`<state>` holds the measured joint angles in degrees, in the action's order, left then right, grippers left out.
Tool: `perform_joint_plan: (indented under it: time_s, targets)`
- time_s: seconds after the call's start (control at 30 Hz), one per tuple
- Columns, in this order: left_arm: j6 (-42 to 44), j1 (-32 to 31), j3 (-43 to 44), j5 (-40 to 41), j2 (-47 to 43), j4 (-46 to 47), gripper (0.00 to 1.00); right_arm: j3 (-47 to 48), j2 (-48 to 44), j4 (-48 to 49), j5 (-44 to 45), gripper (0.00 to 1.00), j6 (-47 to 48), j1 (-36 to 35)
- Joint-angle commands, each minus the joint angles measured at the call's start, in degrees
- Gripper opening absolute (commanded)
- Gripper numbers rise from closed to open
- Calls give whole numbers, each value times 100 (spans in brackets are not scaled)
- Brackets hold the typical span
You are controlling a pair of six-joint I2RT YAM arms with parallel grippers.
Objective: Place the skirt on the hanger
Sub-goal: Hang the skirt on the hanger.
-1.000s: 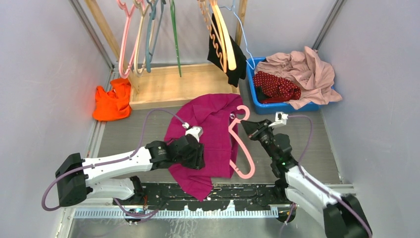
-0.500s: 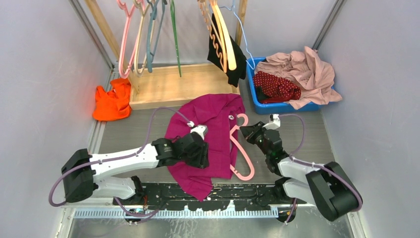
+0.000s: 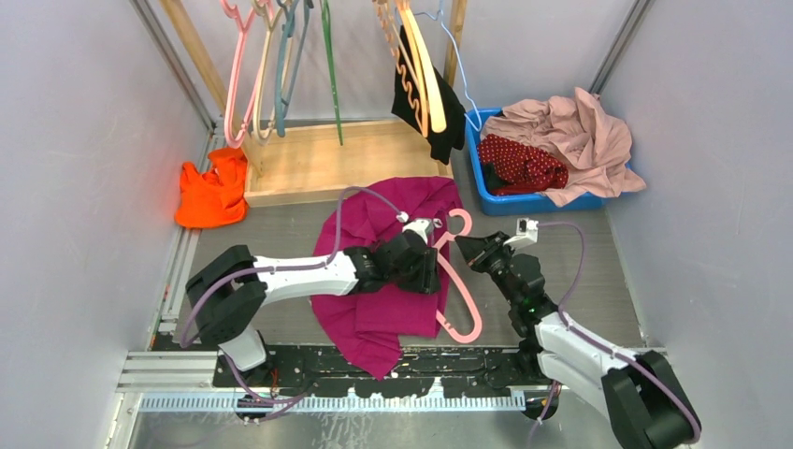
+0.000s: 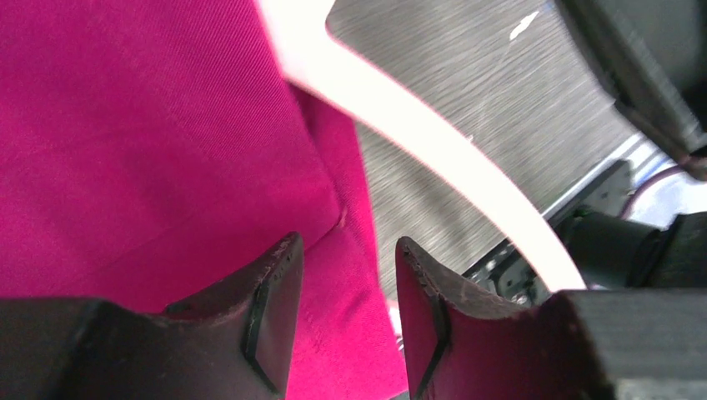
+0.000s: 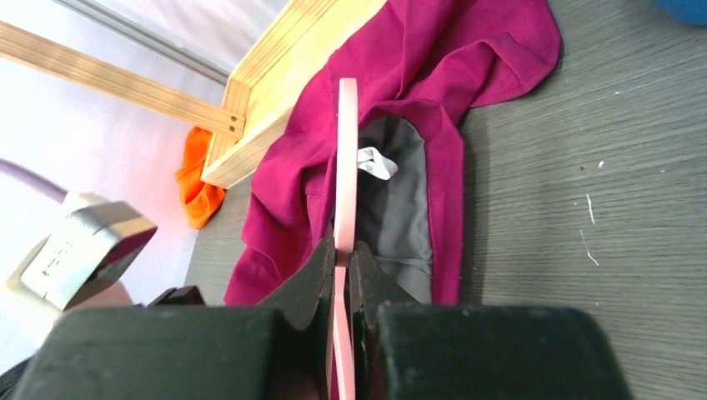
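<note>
Grey ridged counter (image 3: 598, 281) between plain walls. Right claw (image 5: 340, 250) pinched shut on pink hanger (image 5: 347, 167), edge-up, seemingly to meet opening of magenta garment (image 3: 374, 318). Left claw (image 4: 348, 246) half open over that cloth's edge, gripping nothing. Dotted skirt (image 3: 524, 164) well apart in blue bin (image 3: 479, 178), untouched

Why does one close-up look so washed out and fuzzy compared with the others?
Left wrist view: the hanger sits close to the lens, overexposed nearly white and soft, the table streaked. Right wrist view: garment crisp, colours true. Top view: evenly lit, sharp, only faint shadows.
</note>
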<state>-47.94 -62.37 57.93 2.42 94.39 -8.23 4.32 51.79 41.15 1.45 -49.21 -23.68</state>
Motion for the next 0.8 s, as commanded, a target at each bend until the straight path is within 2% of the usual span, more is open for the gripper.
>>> perform_joint_plan:
  time_s: [0.0, 0.17, 0.27, 0.4, 0.57, 0.77]
  targets:
    - [-279, 53, -63, -265, 48, 1543, 46, 136, -573, -799, 3, 1, 204, -25]
    - [-830, 56, -552, -216, -136, 2351, 46, 129, -556, -864, -43, 1, 224, -23]
    - [-1111, 56, -638, 111, -202, 2253, 45, 70, -362, -608, -93, 1, 168, -22]
    - [-1257, 58, -345, 283, 47, 1835, 45, 50, -247, -420, -137, 1, 88, -24]
    - [-1641, 54, -495, 547, 144, 2284, 46, 104, -356, -559, -145, 1, 102, -23]
    - [-1903, 57, -263, 747, 406, 2197, 48, 140, -555, -746, -163, 1, 102, -27]
